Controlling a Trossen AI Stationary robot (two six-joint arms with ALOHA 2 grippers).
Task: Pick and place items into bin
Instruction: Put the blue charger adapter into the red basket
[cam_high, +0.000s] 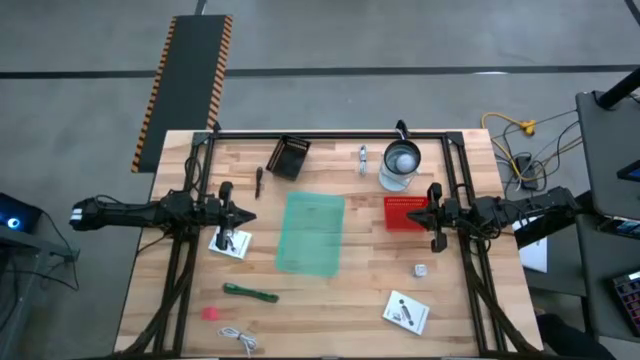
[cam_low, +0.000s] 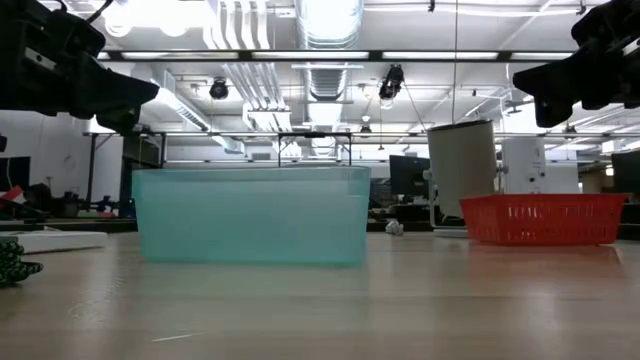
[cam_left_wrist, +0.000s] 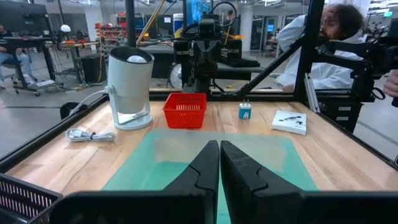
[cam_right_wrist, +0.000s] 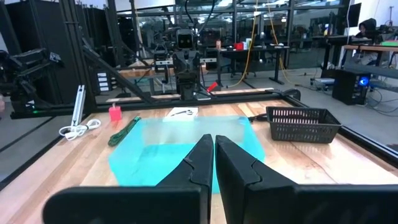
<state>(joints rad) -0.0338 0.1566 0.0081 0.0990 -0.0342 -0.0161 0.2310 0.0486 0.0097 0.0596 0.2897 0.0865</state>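
The translucent green bin (cam_high: 310, 232) stands at the table's middle. My left gripper (cam_high: 250, 216) hovers shut at its left, above a white packet (cam_high: 230, 242). My right gripper (cam_high: 412, 213) hovers shut at its right, over a red basket (cam_high: 405, 213). Both point level at the bin and hold nothing (cam_left_wrist: 219, 163) (cam_right_wrist: 213, 158). Lying on the table are a second packet (cam_high: 406, 312), a white cube (cam_high: 421, 269), a green stick (cam_high: 250, 293), a pink bit (cam_high: 210, 313), a white coiled cable (cam_high: 238, 340), a black pen (cam_high: 259, 180) and a silver piece (cam_high: 363, 158).
A white cylindrical device on a stand stands at the far right, and a black basket (cam_high: 290, 157) at the far middle. A dark frame (cam_high: 330, 135) runs along the table's far edge and sides. A person (cam_left_wrist: 323, 43) sits beyond the table's right side.
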